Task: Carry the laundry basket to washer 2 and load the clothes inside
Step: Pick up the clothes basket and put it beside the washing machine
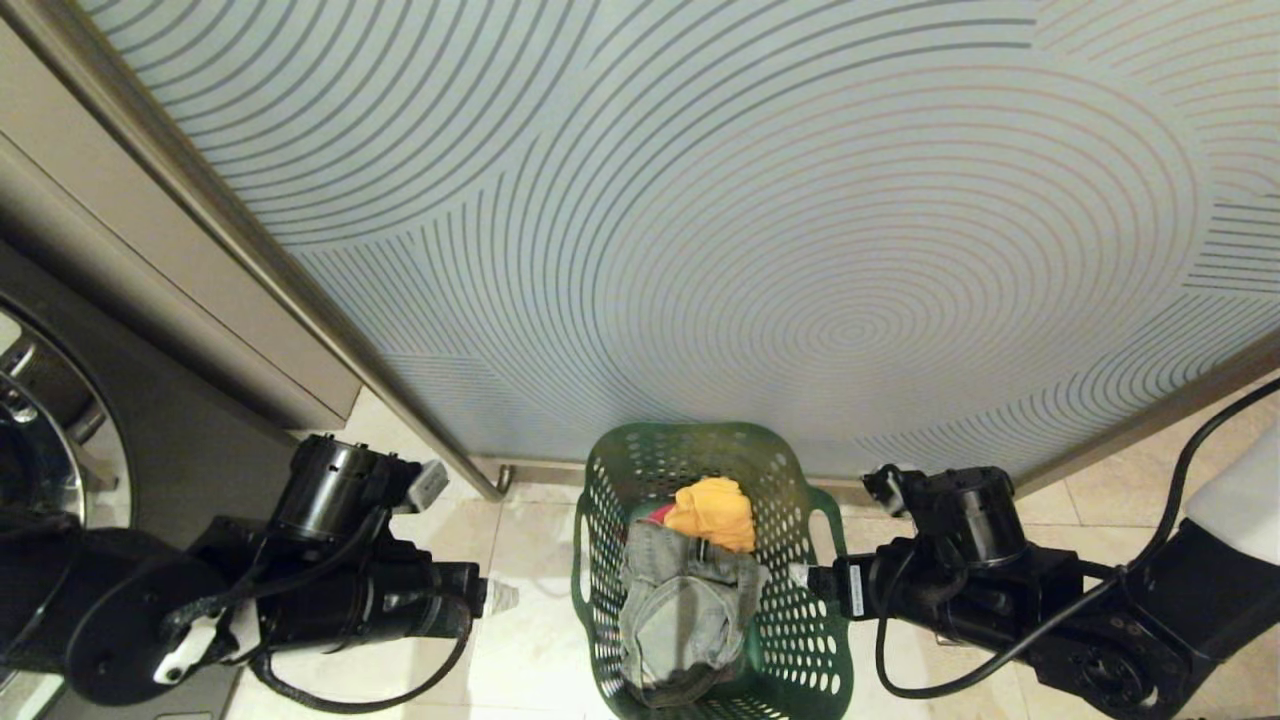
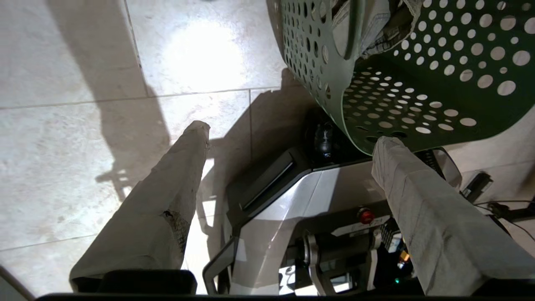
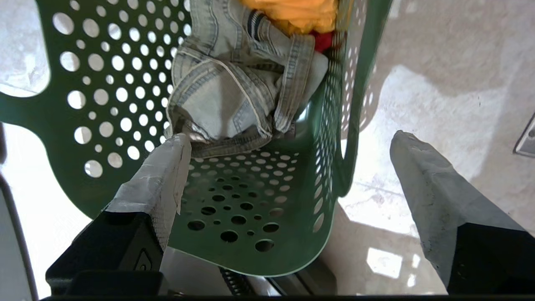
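The dark green laundry basket point(image 1: 610, 480) sits low in the middle of the head view, between my two arms. In it lie the clothes: grey jeans point(image 1: 680, 610), a yellow-orange cloth point(image 1: 712, 512) and a bit of red cloth point(image 3: 322, 39). My right gripper point(image 3: 290, 140) is open and straddles the basket's right wall by its loop handle point(image 3: 355, 125), one finger inside and one outside. My left gripper point(image 2: 290, 138) is open and empty, just off the basket's left corner point(image 2: 334, 104). A dark washer front with a chrome door rim point(image 1: 60, 430) shows at the far left; no label is visible, so I cannot tell whether it is washer 2.
A frosted glass panel with curved lines point(image 1: 700, 200) rises right behind the basket, in a metal frame point(image 1: 300, 290). A beige cabinet side point(image 1: 150, 250) stands above the washer. The floor is pale tile point(image 1: 530, 640). My own base point(image 2: 292, 200) lies under the basket's near end.
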Available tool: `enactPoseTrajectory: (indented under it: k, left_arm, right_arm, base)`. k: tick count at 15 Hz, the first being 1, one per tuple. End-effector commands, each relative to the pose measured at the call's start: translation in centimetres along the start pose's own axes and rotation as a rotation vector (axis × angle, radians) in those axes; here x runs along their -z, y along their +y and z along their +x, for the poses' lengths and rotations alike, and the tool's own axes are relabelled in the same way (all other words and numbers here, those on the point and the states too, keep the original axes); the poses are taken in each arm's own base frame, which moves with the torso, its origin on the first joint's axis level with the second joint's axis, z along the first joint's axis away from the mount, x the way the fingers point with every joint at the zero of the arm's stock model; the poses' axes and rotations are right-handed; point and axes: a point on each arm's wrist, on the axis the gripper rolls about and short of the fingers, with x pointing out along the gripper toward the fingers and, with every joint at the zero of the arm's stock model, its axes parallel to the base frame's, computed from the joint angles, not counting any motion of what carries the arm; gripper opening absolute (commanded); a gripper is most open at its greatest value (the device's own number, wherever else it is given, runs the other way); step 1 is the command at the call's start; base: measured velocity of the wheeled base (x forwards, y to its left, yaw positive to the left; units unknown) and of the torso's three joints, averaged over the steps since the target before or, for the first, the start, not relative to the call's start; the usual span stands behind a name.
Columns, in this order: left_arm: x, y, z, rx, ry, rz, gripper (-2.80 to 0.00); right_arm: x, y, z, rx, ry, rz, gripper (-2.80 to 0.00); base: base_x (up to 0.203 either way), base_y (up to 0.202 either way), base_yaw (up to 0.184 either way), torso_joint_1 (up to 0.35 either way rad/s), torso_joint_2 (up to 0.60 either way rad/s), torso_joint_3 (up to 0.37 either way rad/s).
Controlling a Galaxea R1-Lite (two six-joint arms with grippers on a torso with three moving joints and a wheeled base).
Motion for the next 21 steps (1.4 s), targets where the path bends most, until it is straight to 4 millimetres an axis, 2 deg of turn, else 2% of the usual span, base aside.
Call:
enactPoseTrajectory:
  k: [1,5,7,9,12,17,21]
  left_arm:
    - [0.0,-1.3,-0.1,0.008,-0.015,0.018,0.0]
    - [0.0,-3.9,0.7,0.017,-0.016,0.024,0.0]
    - [0.6,-5.3,2.0,-0.035,-0.008,0.042,0.0]
    - [0.1,-6.1,3.0,-0.1,-0.08,0.046,0.0]
    - [-0.1,-6.7,3.6,-0.1,-0.089,0.054,0.0]
    - [0.8,-7.9,7.3,-0.124,-0.125,0.041,0.0]
    - [1.4,-9.0,7.3,-0.101,-0.119,0.064,0.0]
  right_arm:
    - [0.0,0.0,0.1,0.002,0.004,0.001,0.0]
    - [0.0,-0.1,0.0,0.029,0.071,0.0,0.0]
    - [0.5,-0.4,0.2,0.037,0.091,0.005,0.0]
    - [0.4,-0.4,0.4,0.038,0.089,0.005,0.0]
    - [0.5,-0.5,0.4,0.043,0.094,0.006,0.0]
    - [1.2,-0.8,0.8,0.084,0.136,0.004,0.0]
    - [1.5,-2.1,1.5,0.121,0.151,0.022,0.0]
  base:
    - [0.0,0.0,0.0,0.0,0.0,0.0]
    - [0.0,0.0,0.0,0.0,0.0,0.0]
    - [0.0,0.0,0.0,0.0,0.0,0.0]
    - [0.0,0.0,0.0,0.0,0.0,0.0]
    - [0.0,0.0,0.0,0.0,0.0,0.0]
    - [0.0,0.0,0.0,0.0,0.0,0.0]
    - [0.0,0.0,0.0,0.0,0.0,0.0]
